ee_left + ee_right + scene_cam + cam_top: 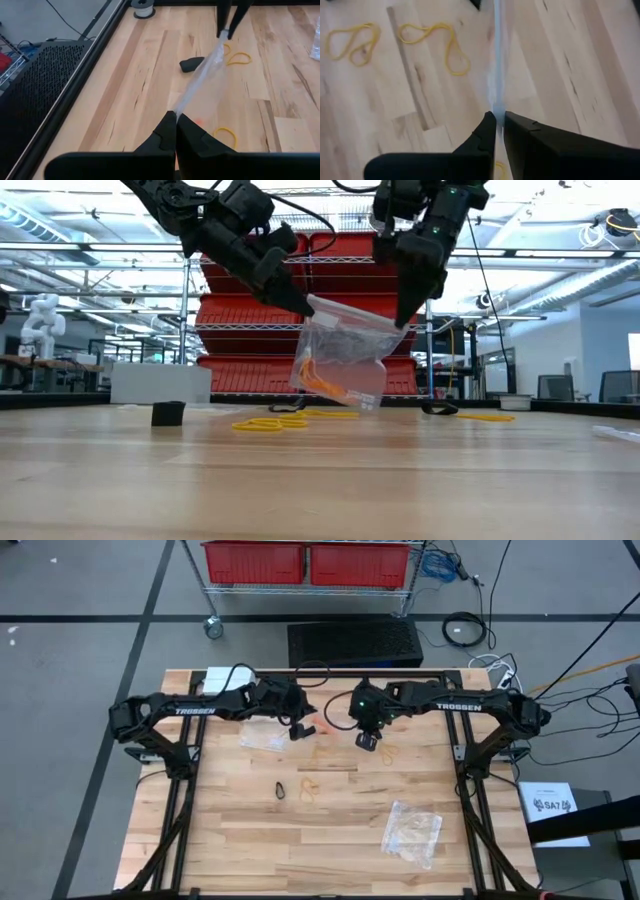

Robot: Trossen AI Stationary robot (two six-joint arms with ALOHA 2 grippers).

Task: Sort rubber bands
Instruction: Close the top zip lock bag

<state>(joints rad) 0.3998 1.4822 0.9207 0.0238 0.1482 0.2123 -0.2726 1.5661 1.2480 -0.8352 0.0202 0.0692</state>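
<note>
A clear plastic bag (345, 350) with orange-red rubber bands (322, 378) in its bottom hangs in the air between my two grippers, over the table's far middle. My left gripper (303, 303) is shut on its left top corner and my right gripper (403, 320) is shut on its right top corner. In the high view the bag (328, 727) shows between the left gripper (298, 730) and the right gripper (367, 740). Tan-yellow bands (310, 783) (388, 752) and a black band (281, 789) lie loose on the wood. My left gripper pinches the bag's upper left corner (179, 106) between its two shut fingers, slanting down from the left. The film runs taut from there to the other gripper, and the bag is lifted clear of the table. My right gripper pinches the bag's upper right corner (496, 102) between its two shut fingers, coming from above and pointing down. The top edge is drawn taut between both grippers, and the bag's body hangs below them.
Two more clear bags lie on the table: one at the left in front of the left arm (262, 737), one near the right front (412, 830). Yellow bands (270, 423) (487, 417) lie under and beside the hanging bag. A white box (222, 678) sits at the far left edge.
</note>
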